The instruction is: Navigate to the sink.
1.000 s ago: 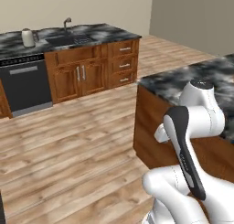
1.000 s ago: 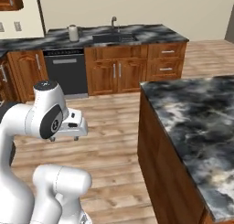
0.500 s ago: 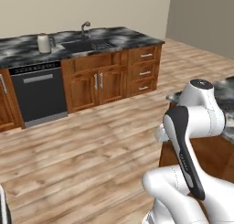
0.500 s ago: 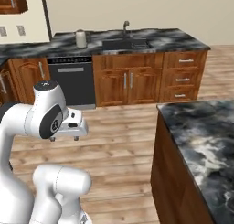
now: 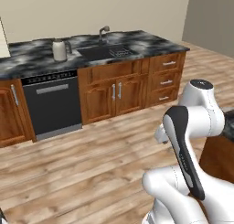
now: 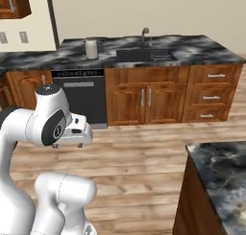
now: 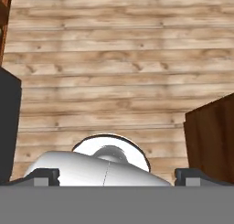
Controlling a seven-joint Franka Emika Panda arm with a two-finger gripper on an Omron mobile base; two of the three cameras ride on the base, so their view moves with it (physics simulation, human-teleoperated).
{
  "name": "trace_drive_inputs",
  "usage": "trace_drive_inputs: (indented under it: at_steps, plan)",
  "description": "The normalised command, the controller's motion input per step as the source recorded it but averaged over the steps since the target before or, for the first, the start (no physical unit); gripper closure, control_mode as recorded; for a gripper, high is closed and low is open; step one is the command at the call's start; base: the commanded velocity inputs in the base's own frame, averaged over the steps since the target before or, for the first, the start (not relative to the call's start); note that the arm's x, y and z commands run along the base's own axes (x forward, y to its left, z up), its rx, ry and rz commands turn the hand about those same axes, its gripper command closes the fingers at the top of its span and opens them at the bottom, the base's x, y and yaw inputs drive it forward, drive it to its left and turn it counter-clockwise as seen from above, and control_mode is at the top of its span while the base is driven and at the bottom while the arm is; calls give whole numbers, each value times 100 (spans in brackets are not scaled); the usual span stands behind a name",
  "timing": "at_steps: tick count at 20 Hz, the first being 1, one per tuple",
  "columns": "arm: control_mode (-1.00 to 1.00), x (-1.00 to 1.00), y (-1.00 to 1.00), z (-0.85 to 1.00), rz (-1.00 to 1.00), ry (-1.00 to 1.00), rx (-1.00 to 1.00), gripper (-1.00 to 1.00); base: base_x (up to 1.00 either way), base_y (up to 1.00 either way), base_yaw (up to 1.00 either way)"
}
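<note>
Facing a long dark marble counter (image 5: 27, 58) across a wood floor (image 5: 91, 159); the sink (image 5: 98, 51) sits recessed in it, ahead and slightly right, faucet (image 5: 103, 33) behind, rack (image 5: 121, 51) at its right. The gripper (image 7: 114, 176) points at the floor, fingers wide apart; a dishwasher (image 5: 52, 104) stands left of the sink.

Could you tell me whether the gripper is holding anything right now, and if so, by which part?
Nothing is held. In the hand view the gripper has its fingertips far apart, with bare wooden floor beyond them.
</note>
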Motion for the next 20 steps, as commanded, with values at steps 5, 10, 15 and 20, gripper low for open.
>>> trace_drive_inputs:
  at_steps: [5,10,15,20]
  plan:
    - [100,0,0,0,0,0,0,-100,100,1,12]
    - [100,0,0,0,0,0,0,-100,100,0,11]
    - [100,0,0,0,0,0,0,-100,100,0,11]
    - [100,0,0,0,0,0,0,-100,100,-7,9]
